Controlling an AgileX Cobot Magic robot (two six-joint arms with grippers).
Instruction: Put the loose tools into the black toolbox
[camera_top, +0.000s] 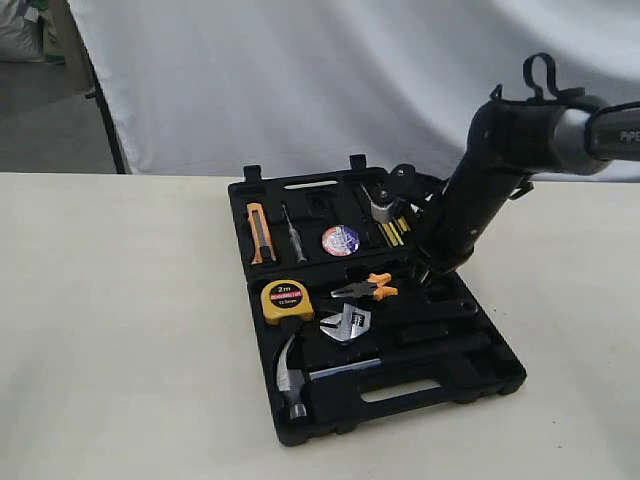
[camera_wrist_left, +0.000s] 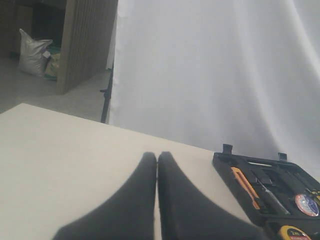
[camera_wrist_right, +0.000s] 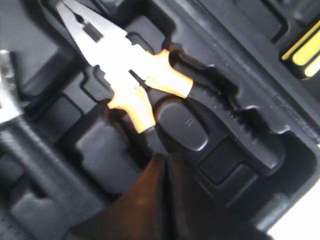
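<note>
I am looking down on an open black toolbox (camera_top: 505, 372) lying on a pale worktop (camera_top: 120, 330). My right tool (camera_wrist_right: 161, 165) is inside the box. Its two dark fingers are pressed together with nothing between them, and their tips sit right at the handle end of the orange-handled pliers (camera_wrist_right: 165, 75).

From that tool, the adjustable wrench (camera_top: 345, 322) lies close by, just past the pliers' nose. The claw hammer (camera_top: 290, 375) is farther off in the same direction. Its long axis runs along the box's near edge, with the steel head at the end away from the tool and the handle pointing back toward it. The tape roll (camera_top: 340, 240) sits off to the other side, in the far half of the box.

My left tool (camera_wrist_left: 157, 160) is also closed and empty. It hangs over bare worktop, well apart from the box. I judge that the right arm is the nearer one for any further handling, and that all three tools already lie inside the case.
</note>
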